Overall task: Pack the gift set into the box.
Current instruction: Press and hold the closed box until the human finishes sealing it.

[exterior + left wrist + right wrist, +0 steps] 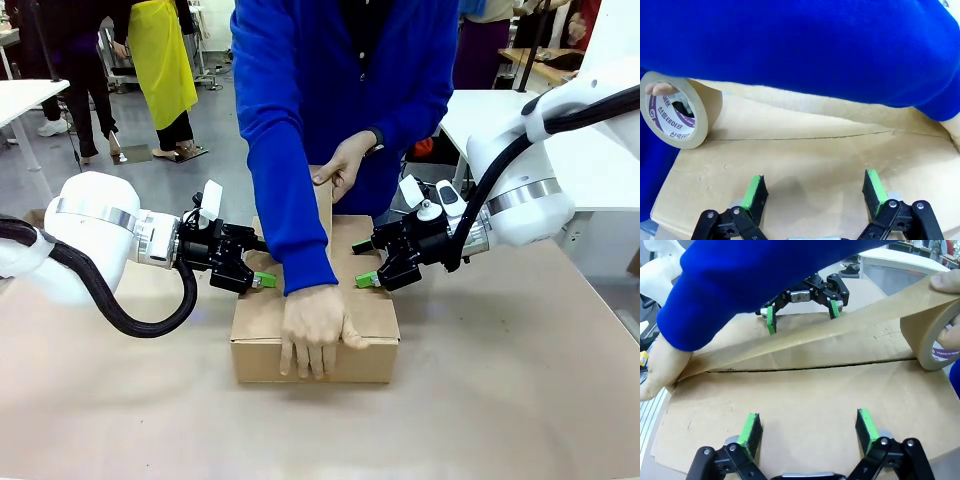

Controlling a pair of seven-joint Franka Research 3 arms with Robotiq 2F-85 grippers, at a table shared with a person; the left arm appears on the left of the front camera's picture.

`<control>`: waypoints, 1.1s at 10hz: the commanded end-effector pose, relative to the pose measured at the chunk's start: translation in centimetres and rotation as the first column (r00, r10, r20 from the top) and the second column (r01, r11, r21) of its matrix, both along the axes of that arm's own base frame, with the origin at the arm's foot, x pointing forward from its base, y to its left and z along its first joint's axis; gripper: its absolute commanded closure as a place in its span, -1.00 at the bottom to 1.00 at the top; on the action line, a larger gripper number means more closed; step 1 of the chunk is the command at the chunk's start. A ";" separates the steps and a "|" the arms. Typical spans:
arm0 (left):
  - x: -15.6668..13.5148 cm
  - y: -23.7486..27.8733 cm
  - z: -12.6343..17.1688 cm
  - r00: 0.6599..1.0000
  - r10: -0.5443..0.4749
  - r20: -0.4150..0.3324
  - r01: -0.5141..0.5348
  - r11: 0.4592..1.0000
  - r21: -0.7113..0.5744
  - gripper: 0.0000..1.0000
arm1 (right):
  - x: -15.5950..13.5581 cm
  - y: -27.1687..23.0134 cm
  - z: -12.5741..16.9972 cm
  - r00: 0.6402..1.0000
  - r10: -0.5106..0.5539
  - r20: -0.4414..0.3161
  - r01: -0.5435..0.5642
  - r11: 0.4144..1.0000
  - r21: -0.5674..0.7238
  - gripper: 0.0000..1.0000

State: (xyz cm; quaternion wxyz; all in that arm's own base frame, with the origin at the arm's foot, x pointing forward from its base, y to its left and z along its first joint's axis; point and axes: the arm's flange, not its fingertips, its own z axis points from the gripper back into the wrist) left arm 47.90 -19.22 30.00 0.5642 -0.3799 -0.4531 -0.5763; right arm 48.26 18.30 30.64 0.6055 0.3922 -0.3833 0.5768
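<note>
The box (315, 330) sits at the centre of the front view on the brown counter (520, 400), its flaps folded shut so that the top shows a closed seam running across the middle of both wrist views. What lies inside it cannot be seen.

A person in a blue sleeve (290, 190) leans over it from the top of the frame. One hand (315, 335) presses flat on the near edge of the box, low in the centre of the picture. The other hand (345, 165) is higher, just above the far edge, gripping a roll of brown tape (935, 335). In the right wrist view a strip of tape (805, 340) stretches from the roll at the right edge to the hand at the left edge, slanting just above the seam.

The left tool (258, 278) comes in from the left of the front view, its green pads spread apart and resting on or just over the box's left top flap. The right tool (368, 278) mirrors it from the right, also spread, over the right flap. Neither pinches anything; whether the pads touch the cardboard cannot be told.
</note>
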 end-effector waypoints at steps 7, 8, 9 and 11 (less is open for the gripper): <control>-0.2 0.1 -0.1 1.000 -0.004 0.009 0.004 1.000 0.001 -1.00 | 0.0 -0.1 -0.2 1.000 -0.003 0.007 0.003 1.000 -0.006 -1.00; -0.2 0.1 -0.1 1.000 -0.004 0.009 0.004 1.000 0.001 -1.00 | 0.0 -0.1 -0.2 1.000 -0.003 0.007 0.003 1.000 -0.006 -1.00; -0.2 0.1 -0.1 1.000 -0.004 0.009 0.004 1.000 0.001 -1.00 | 0.0 -0.1 -0.2 1.000 -0.003 0.007 0.003 1.000 -0.006 -1.00; -0.2 0.1 -0.1 1.000 -0.004 0.009 0.004 1.000 0.001 -1.00 | 0.0 -0.1 -0.2 1.000 -0.003 0.007 0.003 1.000 -0.006 -1.00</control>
